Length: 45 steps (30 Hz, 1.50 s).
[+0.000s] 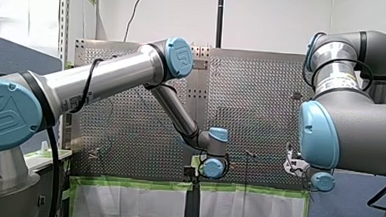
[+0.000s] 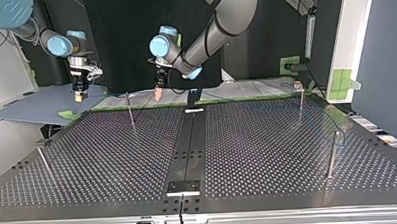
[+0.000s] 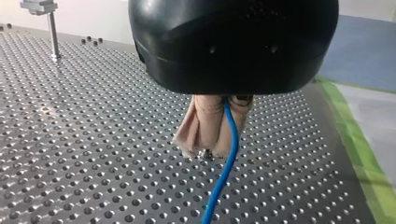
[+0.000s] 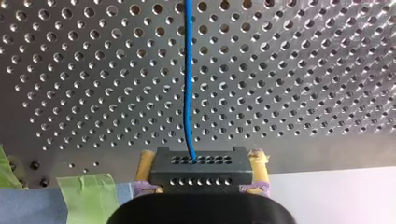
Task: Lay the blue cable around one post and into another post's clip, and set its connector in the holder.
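Observation:
In the left wrist view my left gripper [image 3: 211, 148] has beige pads shut on the blue cable [image 3: 225, 173], just above the perforated plate. The cable trails away from the fingers over the holes. In the right wrist view my right gripper [image 4: 201, 157] is shut with yellow pads on a black connector block [image 4: 196, 171]. The blue cable [image 4: 187, 84] leaves this block and runs straight ahead over the plate. In the top view my left gripper [image 2: 158, 95] hangs at the plate's far edge near the middle. My right gripper [image 2: 79, 95] is off the far left corner.
Thin metal posts stand on the plate: one with a clip top [image 2: 300, 94] at the top view's far right, one [image 2: 332, 155] nearer on the right, one [image 2: 130, 110] beside my left gripper. Green tape [image 4: 86, 191] lines the plate's edge. A small black bracket [image 2: 193, 98] sits mid far edge.

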Tool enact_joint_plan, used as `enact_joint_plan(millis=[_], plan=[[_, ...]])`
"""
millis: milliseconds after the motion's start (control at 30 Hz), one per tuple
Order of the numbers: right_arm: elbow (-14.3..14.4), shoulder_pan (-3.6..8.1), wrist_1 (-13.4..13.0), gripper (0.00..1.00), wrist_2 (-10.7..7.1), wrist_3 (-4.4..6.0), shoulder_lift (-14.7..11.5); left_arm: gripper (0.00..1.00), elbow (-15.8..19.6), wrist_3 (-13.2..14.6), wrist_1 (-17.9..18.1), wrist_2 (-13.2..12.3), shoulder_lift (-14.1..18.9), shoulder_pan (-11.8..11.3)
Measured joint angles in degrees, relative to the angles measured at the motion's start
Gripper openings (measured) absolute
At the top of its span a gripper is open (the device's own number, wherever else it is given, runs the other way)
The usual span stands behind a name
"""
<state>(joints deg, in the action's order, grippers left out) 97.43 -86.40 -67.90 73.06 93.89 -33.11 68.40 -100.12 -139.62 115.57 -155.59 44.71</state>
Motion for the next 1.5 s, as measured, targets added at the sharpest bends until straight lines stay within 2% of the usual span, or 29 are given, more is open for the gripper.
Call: enact_joint_plan(millis=[467, 767, 1033, 1500], plan=[[-1.2, -0.19, 0.1, 0.00, 0.00, 0.09, 0.3, 0.00, -0.7, -0.3, 0.1, -1.8, -0.1, -1.2], [-3.1, -0.42, 1.3, 0.00, 0.02, 0.23, 0.9, 0.00, -1.3, -1.6, 0.1, -3.2, -0.2, -2.0], [-6.2, -0.72, 3.4, 0.00, 0.28, -0.60, 3.8, 0.00, -4.1, -1.9, -1.8, -3.9, -2.2, -2.2], [-10.8, -0.82, 6.2, 0.00, 0.38, -1.10, 4.1, 0.00, -8.8, -2.4, -4.8, -4.5, -3.1, -2.4]])
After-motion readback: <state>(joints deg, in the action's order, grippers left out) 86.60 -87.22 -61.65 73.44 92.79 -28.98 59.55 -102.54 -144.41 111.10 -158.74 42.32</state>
